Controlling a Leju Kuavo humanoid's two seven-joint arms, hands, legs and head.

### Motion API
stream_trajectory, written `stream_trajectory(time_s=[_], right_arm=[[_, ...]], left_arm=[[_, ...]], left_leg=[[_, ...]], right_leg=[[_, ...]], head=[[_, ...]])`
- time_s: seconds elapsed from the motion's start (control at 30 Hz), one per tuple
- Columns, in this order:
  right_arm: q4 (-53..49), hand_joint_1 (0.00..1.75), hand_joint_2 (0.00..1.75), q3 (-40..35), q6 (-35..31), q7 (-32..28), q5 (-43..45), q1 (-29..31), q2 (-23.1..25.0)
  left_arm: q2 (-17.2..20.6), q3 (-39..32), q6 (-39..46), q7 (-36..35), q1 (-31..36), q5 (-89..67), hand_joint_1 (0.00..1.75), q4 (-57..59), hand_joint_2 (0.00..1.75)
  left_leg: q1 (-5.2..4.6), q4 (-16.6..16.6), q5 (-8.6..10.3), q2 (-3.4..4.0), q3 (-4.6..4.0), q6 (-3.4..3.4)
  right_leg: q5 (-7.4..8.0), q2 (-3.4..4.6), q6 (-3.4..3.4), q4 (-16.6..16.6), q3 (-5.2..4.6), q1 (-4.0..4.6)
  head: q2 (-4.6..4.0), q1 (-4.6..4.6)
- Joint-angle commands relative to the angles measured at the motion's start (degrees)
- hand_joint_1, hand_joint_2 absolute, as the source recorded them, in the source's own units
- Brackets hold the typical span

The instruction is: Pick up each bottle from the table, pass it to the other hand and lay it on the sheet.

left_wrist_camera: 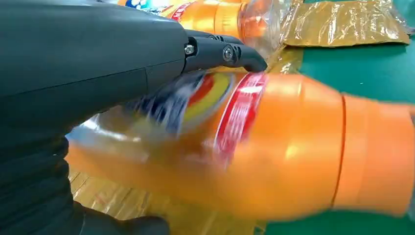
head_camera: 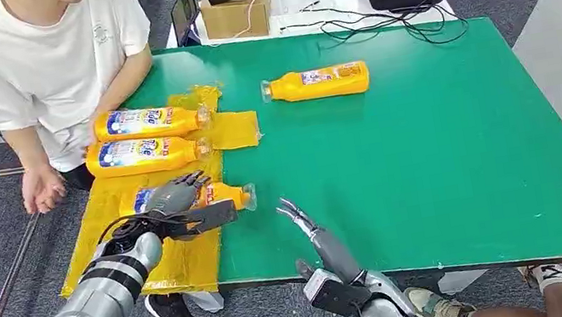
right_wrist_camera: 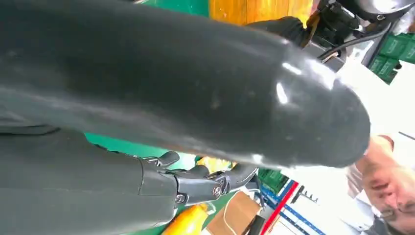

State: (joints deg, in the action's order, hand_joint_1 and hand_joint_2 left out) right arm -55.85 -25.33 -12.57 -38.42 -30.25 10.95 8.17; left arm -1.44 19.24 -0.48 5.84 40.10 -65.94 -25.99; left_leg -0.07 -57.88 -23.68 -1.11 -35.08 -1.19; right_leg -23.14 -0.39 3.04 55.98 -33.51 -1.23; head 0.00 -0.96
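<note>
near bottle (head_camera: 219, 193): lying on its side on the yellow sheet (head_camera: 167, 268), at the sheet's near-right part, cap end poking toward the green desk (head_camera: 431, 150); label blurred in left wrist view.
left hand (head_camera: 176, 197): on top of that bottle, fingers open over its body, thumb alongside; reads as letting go of it. Can't tell if the bottle's weight already rests on the sheet.
why: judged the laying-down step, bottle low and flat over the sheet, lined up like the others.
two placed bottles (head_camera: 145, 138): on the sheet's far part, side by side, flat, caps toward the desk middle; look done.
last bottle (head_camera: 318, 82): off the sheet, on the bare desk beyond the sheet's far-right corner, on its side, well apart from both hands.
right hand (head_camera: 306, 227): off the sheet's right edge, near the desk's front edge, fingers stretched and apart, holding nothing; judged free for the next pickup.
left arm pose: reaches in from below, wrist bent over the sheet.
person (head_camera: 53, 50): seated past the sheet's far-left edge, one forearm beside the placed bottles.
risk: round bottle may roll toward the sheet edge after release.
</note>
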Motion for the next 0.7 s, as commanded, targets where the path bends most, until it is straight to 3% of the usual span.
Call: stream_trajectory(time_s=[0.03, 0.1, 0.27, 0.37, 0.53, 0.7], right_arm=[[7.3, 0.00, 0.00, 1.4, -1.4, -1.3, 1.0, 2.7, 0.5], [7.7, 0.00, 0.00, 1.4, -2.1, -1.6, 1.5, 2.6, 0.3], [7.6, 0.00, 0.00, 0.9, -2.3, -1.6, 1.9, 2.5, 0.0], [6.8, 0.00, 0.00, 0.0, -2.9, -1.6, 2.7, 2.0, -0.6], [6.1, 0.00, 0.00, 0.0, -3.4, -1.6, 2.7, 0.9, -1.3], [5.8, 0.00, 0.00, 0.2, -3.5, -1.6, 2.6, 0.6, -1.3]], left_arm=[[-0.6, -6.2, -5.0, 5.7, 0.5, 10.9, 0.00, 5.4, 1.75], [-0.8, -9.2, -4.1, 9.8, 0.3, 15.3, 0.00, 2.8, 1.75], [-1.0, -9.7, -4.4, 10.3, -0.4, 17.0, 0.00, 0.9, 1.75], [-1.4, -11.7, -3.9, 17.5, -4.0, 26.5, 0.00, -7.7, 1.75], [-1.4, -11.3, -5.1, 17.4, -11.8, 42.3, 0.00, -28.7, 1.75], [-1.4, -11.5, -4.6, 17.5, -13.4, 45.2, 0.00, -32.0, 1.75]], left_leg=[[0.06, 0.1, -0.04, 0.25, 0.12, 0.08], [0.08, 0.1, -0.03, 0.27, 0.12, 0.09], [0.09, 0.0, -0.07, 0.27, 0.00, 0.08], [0.05, 0.0, -0.06, 0.25, -0.08, 0.07], [0.06, 0.0, -0.07, 0.24, -0.33, 0.05], [0.07, 0.0, -0.10, 0.28, -0.46, 0.07]], right_leg=[[0.04, 0.19, -0.15, -0.1, 0.05, 0.08], [0.05, 0.20, -0.16, -0.1, 0.05, 0.10], [0.00, 0.18, -0.14, 0.0, -0.06, 0.10], [-0.01, 0.14, -0.11, 0.0, -0.14, 0.06], [-0.03, 0.08, -0.07, 0.0, -0.40, 0.07], [-0.06, 0.10, -0.07, 0.0, -0.54, 0.08]], head=[[0.00, 0.02], [0.00, 0.04], [0.00, 0.02], [0.00, 0.02], [0.00, 0.02], [0.00, 0.04]])
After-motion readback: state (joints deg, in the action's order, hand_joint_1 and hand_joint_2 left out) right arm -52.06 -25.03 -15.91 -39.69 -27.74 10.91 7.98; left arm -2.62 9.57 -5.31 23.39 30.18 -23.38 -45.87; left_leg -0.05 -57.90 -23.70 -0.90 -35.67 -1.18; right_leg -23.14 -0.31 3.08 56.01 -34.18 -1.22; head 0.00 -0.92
